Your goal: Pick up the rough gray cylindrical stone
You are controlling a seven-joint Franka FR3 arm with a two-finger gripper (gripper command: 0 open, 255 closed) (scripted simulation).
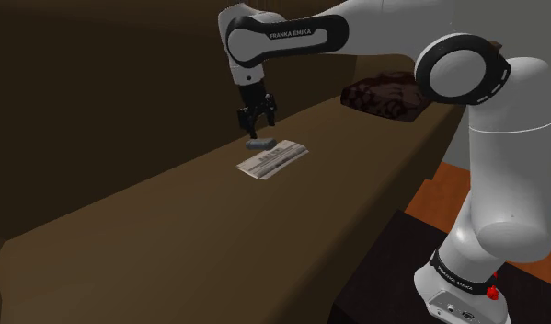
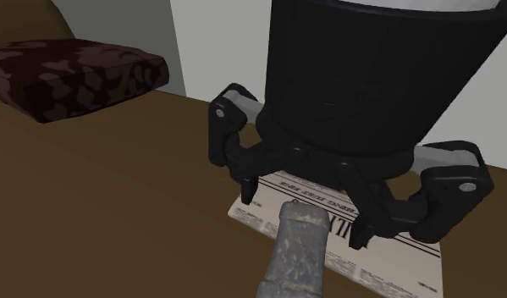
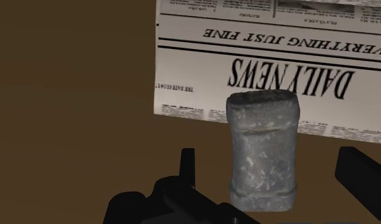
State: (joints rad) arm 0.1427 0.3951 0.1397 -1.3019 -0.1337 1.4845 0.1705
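The gripper point(image 1: 258, 122) is positioned open above the stone point(image 1: 260, 144), which lies partly on a newspaper point(image 1: 275, 160). Descent is required until the fingers point(image 3: 187, 163) straddle it, then closure.

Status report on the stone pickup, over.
Gripper open, poised over the gray stone, not touching. Stone lies on its side, one end on the newspaper. Nothing blocking the fingers.

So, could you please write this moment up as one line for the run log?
phase: pre-grasp | gripper: open, above stone, not touching | stone: lying partly on newspaper | support: brown surface
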